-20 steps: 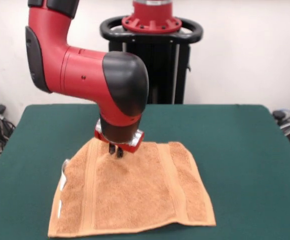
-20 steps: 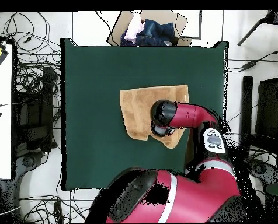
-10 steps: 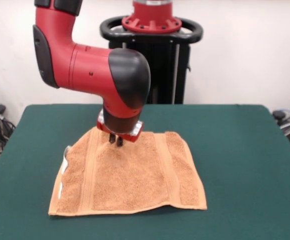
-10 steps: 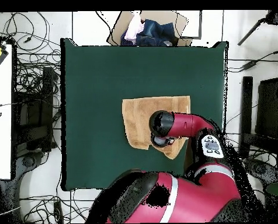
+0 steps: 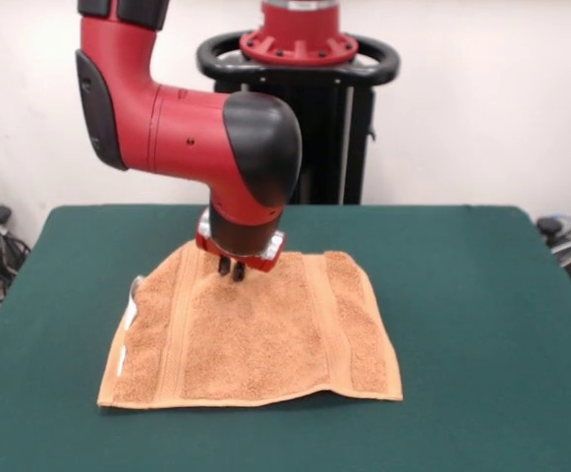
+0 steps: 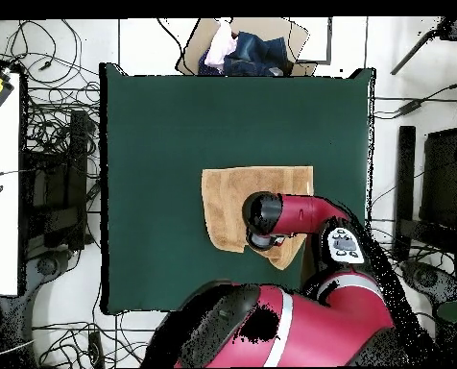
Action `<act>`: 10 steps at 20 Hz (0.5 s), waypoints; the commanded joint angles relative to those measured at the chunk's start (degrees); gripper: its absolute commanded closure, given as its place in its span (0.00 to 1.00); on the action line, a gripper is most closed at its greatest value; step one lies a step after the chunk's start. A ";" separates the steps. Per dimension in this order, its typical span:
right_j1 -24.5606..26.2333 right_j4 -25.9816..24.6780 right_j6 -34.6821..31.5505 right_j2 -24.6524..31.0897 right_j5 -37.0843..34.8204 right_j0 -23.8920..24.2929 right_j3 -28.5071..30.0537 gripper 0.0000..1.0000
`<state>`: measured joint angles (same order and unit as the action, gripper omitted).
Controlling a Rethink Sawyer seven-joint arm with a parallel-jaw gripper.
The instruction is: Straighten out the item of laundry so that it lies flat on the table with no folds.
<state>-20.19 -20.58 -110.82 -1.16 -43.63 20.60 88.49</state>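
On green table (image 5: 482, 324), seemingly flat towel (image 5: 256, 339)

Soft, even light falls from above and both views are bright. The bench (image 5: 462, 295) shows no glare. A faint shadow lies along the near edge of the towel (image 5: 256, 339), and a dull sheen sits on the arm's (image 5: 256, 147) black shell. The front view is slightly soft.

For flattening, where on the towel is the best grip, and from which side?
Probably the towel's near right corner in the front view, taken from above. That edge lifts slightly off the table with a shadow beneath, so the fingers could pinch it. The gripper now sits at the far edge, fingers close together on the cloth.
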 commanded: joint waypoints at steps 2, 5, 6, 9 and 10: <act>2.66 -3.15 -2.83 -0.85 2.25 0.01 4.22 1.00; 2.98 -3.47 -2.62 -0.72 3.10 0.22 3.86 1.00; 3.02 -3.48 -2.53 -0.68 3.14 0.31 3.73 1.00; 3.08 -3.46 -2.30 -0.50 3.20 0.45 3.38 1.00; 3.13 -3.46 -2.40 -0.52 3.25 0.40 3.25 1.00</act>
<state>-20.19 -20.57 -110.82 -1.16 -43.62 20.64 88.50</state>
